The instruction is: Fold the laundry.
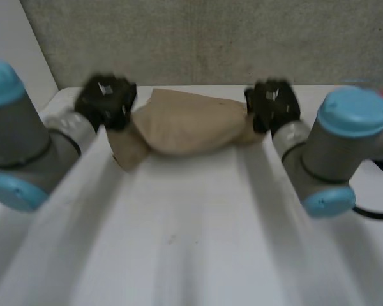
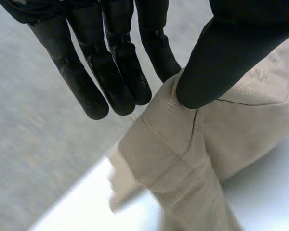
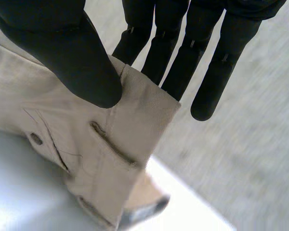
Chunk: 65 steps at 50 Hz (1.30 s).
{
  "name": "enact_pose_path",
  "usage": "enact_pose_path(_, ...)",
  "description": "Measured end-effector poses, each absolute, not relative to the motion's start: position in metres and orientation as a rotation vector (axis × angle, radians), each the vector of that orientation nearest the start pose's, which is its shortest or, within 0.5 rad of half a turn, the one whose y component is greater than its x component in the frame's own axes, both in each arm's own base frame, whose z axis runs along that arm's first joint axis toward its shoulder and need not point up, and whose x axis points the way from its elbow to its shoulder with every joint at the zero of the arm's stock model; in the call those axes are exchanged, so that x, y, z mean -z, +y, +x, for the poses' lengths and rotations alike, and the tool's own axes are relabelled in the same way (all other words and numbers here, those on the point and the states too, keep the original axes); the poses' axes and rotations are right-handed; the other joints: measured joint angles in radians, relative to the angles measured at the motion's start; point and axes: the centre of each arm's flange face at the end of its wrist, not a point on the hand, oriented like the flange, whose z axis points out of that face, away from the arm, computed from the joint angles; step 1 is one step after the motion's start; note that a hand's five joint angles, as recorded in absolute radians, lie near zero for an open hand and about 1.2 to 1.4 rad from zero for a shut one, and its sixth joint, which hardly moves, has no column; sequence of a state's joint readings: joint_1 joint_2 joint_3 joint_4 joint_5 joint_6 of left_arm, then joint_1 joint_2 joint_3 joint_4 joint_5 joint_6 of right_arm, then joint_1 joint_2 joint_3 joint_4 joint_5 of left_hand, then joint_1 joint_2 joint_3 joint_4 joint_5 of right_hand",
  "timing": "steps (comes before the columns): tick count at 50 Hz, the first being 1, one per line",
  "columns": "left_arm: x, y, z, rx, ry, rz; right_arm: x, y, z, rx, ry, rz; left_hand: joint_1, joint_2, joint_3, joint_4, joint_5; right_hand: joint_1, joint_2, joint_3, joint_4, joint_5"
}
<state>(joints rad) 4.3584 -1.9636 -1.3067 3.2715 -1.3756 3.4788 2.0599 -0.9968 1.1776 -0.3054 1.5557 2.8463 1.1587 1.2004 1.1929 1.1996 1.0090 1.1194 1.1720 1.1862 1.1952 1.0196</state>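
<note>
White table (image 1: 191, 242) spreads under both your arms, with a grey wall (image 1: 210, 38) behind it. Your left hand (image 1: 106, 101) pinches one end of the beige trousers (image 1: 185, 124) between thumb and straight fingers. Your right hand (image 1: 272, 105) pinches the other end likewise, its thumb just above a button (image 3: 36, 139) and a belt loop (image 3: 113, 147). Between your hands the trousers hang bunched, a loose end drooping below your left hand.
</note>
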Motion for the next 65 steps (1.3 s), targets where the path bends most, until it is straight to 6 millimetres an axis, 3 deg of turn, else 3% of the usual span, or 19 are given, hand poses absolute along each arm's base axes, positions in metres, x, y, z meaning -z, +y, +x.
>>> enact_pose_path(1,-0.229,-0.310,-0.278,2.204,2.159,1.114,-0.199,-0.319,0.318,2.119,1.974,-0.891,0.000,0.000,0.000,0.000,0.000,0.000,0.000,0.000,0.000,0.000)
enact_pose_path(4,-0.195,-0.296,-0.278,2.043,2.189,1.248,-0.172,-0.308,0.310,2.035,2.075,-1.005,0.000,0.000,0.000,0.000,0.000,0.000,0.000,0.000,0.000,0.000)
enact_pose_path(7,-0.184,-0.282,-0.274,1.922,2.195,1.337,-0.163,-0.298,0.304,1.976,2.133,-1.097,0.000,0.000,0.000,0.000,0.000,0.000,0.000,0.000,0.000,0.000)
enact_pose_path(13,-0.199,-0.242,-0.262,1.694,2.206,1.482,-0.176,-0.264,0.284,1.799,2.244,-1.382,0.000,0.000,0.000,0.000,0.000,0.000,0.000,0.000,0.000,0.000)
enact_pose_path(15,-0.199,-0.242,-0.262,1.694,2.206,1.482,-0.176,-0.264,0.284,1.799,2.244,-1.382,0.000,0.000,0.000,0.000,0.000,0.000,0.000,0.000,0.000,0.000)
enact_pose_path(17,-0.214,-0.205,-0.254,1.512,2.229,1.615,-0.190,-0.234,0.265,1.617,2.294,-1.625,0.000,0.000,0.000,0.000,0.000,0.000,0.000,0.000,0.000,0.000)
enact_pose_path(21,-0.223,-0.175,-0.247,1.342,2.239,1.745,-0.197,-0.208,0.251,1.455,2.292,-1.809,0.000,0.001,0.000,0.000,0.000,0.000,0.000,0.000,0.000,0.000)
enact_pose_path(22,-0.229,-0.153,-0.242,1.210,2.235,1.851,-0.199,-0.201,0.247,1.409,2.283,-1.863,0.000,0.001,0.000,0.000,0.000,0.000,0.000,0.000,0.000,0.000)
enact_pose_path(24,-0.229,-0.153,-0.242,1.210,2.235,1.851,-0.199,-0.201,0.247,1.409,2.283,-1.863,0.000,0.001,0.000,0.000,0.000,0.000,0.000,0.000,0.000,0.000)
enact_pose_path(26,-0.239,-0.130,-0.239,1.090,2.206,1.972,-0.205,-0.176,0.231,1.258,2.190,-2.067,0.000,0.003,0.000,0.000,0.000,0.000,0.000,0.001,0.000,0.000)
enact_pose_path(29,-0.245,-0.127,-0.242,1.101,2.178,1.996,-0.208,-0.175,0.228,1.257,2.148,-2.100,0.000,0.003,0.000,0.000,0.000,0.000,0.000,0.001,0.000,0.000)
enact_pose_path(36,-0.253,-0.179,-0.278,1.403,2.047,1.871,-0.212,-0.205,0.235,1.402,2.178,-1.925,0.000,0.003,0.000,0.000,0.006,0.000,0.000,0.001,0.000,0.000)
enact_pose_path(37,-0.252,-0.200,-0.290,1.493,2.005,1.813,-0.211,-0.231,0.243,1.515,2.228,-1.763,0.000,0.003,0.000,0.000,0.006,0.010,0.000,0.001,0.000,0.000)
enact_pose_path(38,-0.252,-0.200,-0.290,1.493,2.005,1.813,-0.211,-0.231,0.243,1.515,2.228,-1.763,0.000,0.003,0.000,0.000,0.006,0.010,0.000,0.001,0.000,0.000)
enact_pose_path(40,-0.249,-0.241,-0.311,1.644,1.923,1.702,-0.209,-0.261,0.253,1.652,2.260,-1.599,0.000,0.003,0.000,0.000,0.006,0.012,0.000,0.001,0.000,0.000)
enact_pose_path(44,-0.248,-0.264,-0.323,1.723,1.873,1.635,-0.207,-0.279,0.259,1.747,2.267,-1.505,0.000,0.003,0.000,0.000,0.006,0.012,0.000,0.001,0.000,0.000)
enact_pose_path(48,-0.242,-0.320,-0.351,1.884,1.769,1.461,-0.200,-0.323,0.276,1.990,2.253,-1.315,0.000,0.003,0.000,0.000,0.006,0.012,0.000,0.001,0.000,0.000)
enact_pose_path(60,-0.202,-0.383,-0.378,2.051,1.711,1.210,-0.163,-0.390,0.303,2.384,2.164,-1.070,-0.003,-0.003,-0.004,-0.005,0.001,0.012,0.000,0.001,0.000,0.000)
enact_pose_path(65,-0.193,-0.389,-0.379,2.078,1.726,1.163,-0.155,-0.397,0.305,2.441,2.140,-1.026,-0.045,-0.075,-0.072,-0.066,-0.053,-0.058,-0.082,-0.087,-0.087,-0.090)
